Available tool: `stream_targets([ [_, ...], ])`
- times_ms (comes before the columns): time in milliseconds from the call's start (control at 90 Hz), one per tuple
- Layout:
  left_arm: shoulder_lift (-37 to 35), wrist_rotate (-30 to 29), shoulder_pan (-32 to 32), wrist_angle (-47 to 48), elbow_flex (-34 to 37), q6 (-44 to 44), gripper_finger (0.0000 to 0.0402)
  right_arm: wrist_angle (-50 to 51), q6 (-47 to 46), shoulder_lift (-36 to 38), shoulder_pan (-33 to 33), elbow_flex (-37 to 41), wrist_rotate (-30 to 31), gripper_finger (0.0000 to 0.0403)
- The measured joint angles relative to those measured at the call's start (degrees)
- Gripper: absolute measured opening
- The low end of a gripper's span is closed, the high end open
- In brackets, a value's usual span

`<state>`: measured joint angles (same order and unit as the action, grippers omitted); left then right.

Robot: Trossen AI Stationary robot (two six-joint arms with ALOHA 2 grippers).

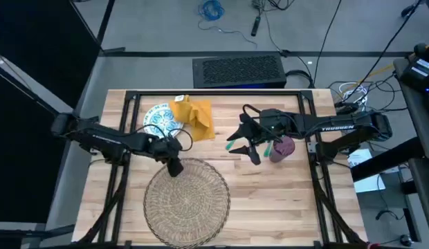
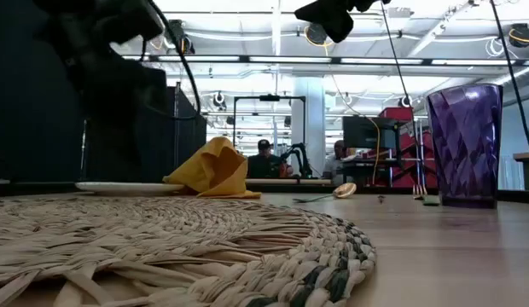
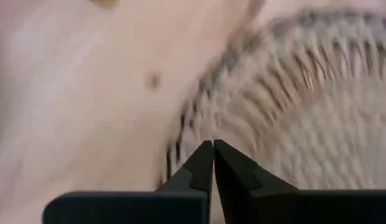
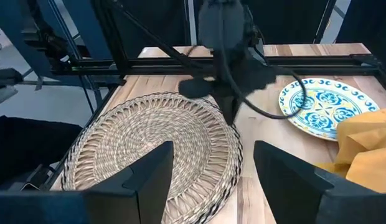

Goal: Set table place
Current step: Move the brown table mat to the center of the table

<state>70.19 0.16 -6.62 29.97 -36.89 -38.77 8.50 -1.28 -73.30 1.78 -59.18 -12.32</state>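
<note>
The napkin [image 1: 194, 116] was laid partly on the plate [image 1: 158, 117], upper centre. The left gripper [image 1: 175, 168], fingers together, was held at the mat's [image 1: 187, 200] edge; the right gripper [image 1: 243, 149], fingers spread, was empty beside the cup [image 1: 281, 148].

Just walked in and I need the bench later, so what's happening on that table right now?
A two-armed robot is partway through laying a place setting. The left gripper, fingers shut and empty, sits at the far rim of the woven mat. The right gripper is open above the table, holding nothing, beside the purple cup and some cutlery. The patterned plate, with the yellow napkin partly on it, lies off the mat, so nothing is set on the mat yet.
</note>
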Motion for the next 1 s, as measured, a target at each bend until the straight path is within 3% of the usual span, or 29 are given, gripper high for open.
stream_targets([
  [133,-0.6,9.9,-3.9,1.7,-0.9,-3.9,0.0000,0.0,0.0,0.0,0.0,0.0,0.0,0.0210],
  [278,1.0,16.3,-8.1,1.5,-0.9,-8.9,0.0000,0.0,0.0,0.0,0.0,0.0,0.0,0.0210],
  [733,14.5,23.7,-10.3,-7.0,-1.2,-10.4,0.0000,-0.1,-0.1,0.0,0.0,0.0,0.0,0.0210],
  [1000,18.7,26.9,-9.8,-6.2,-4.9,-8.8,0.0000,-0.2,1.6,0.5,0.1,0.0,0.0,0.0210],
])
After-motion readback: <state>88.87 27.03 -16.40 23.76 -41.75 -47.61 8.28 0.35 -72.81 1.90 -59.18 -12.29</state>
